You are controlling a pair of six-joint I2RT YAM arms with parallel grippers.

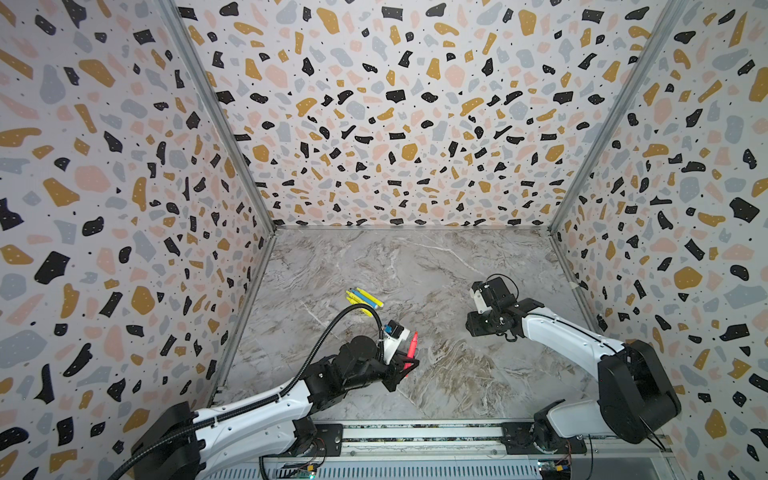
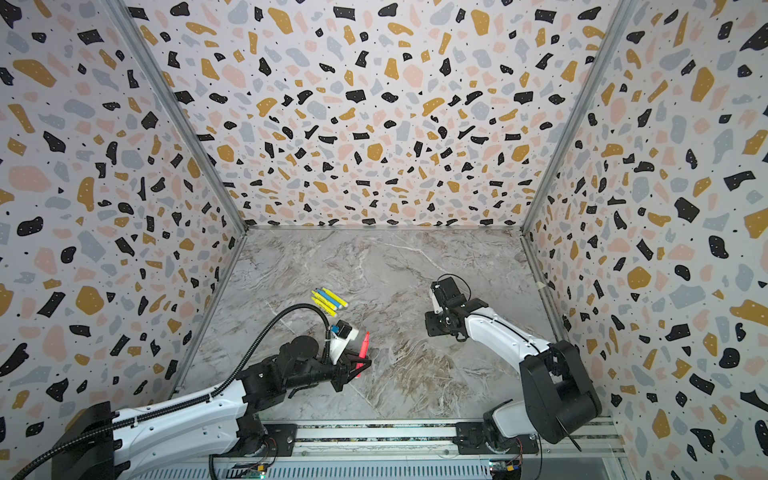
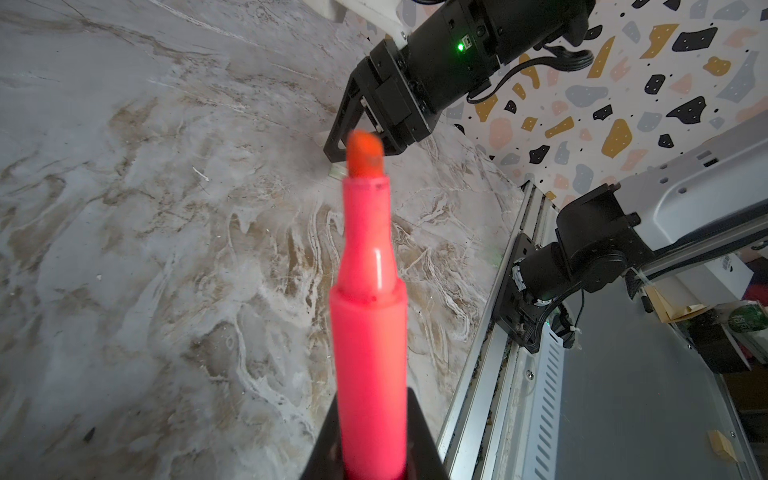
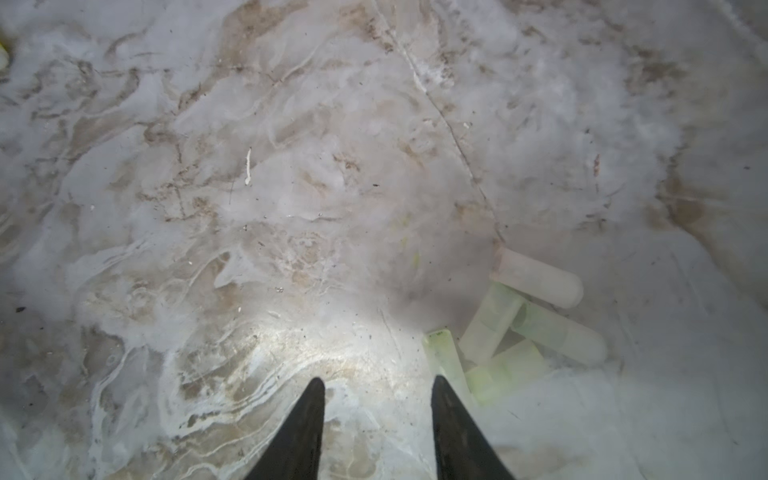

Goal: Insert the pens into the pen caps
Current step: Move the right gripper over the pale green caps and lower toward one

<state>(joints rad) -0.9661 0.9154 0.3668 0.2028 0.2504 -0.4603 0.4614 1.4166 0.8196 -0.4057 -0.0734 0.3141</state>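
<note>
On the left side of the table, the left arm reaches in low; its left gripper (image 1: 409, 368) is clenched on the lower barrel of the pink-red pen (image 3: 370, 332), with the bare orange tip sticking out beyond the jaws. I judge this hold is meant to offer the tip to a cap brought by the other arm. On the right, the right arm bends down over the surface. The right gripper (image 4: 378, 386) hangs just above it, jaws apart with nothing between them, probably lining up a pick. One finger shows just beside a greenish cap; whether they touch I cannot tell. The four other pens (image 1: 365, 300), yellow and blue, lie bundled side by side well behind the left gripper, out of the way until wanted. The pen caps (image 4: 557, 332), pale and translucent, lie in a loose heap, some crossing one another, beside the right gripper; against the stone pattern they hardly show in either top view.

The walls (image 1: 374, 104) on three sides carry a terrazzo print of black, ochre, pink and grey; the table (image 1: 415, 270) is grey-brown marble pattern, veined and glossy; a metal rail (image 1: 415, 434) at the front bears both arm bases; small specks dot the surface near the caps.
</note>
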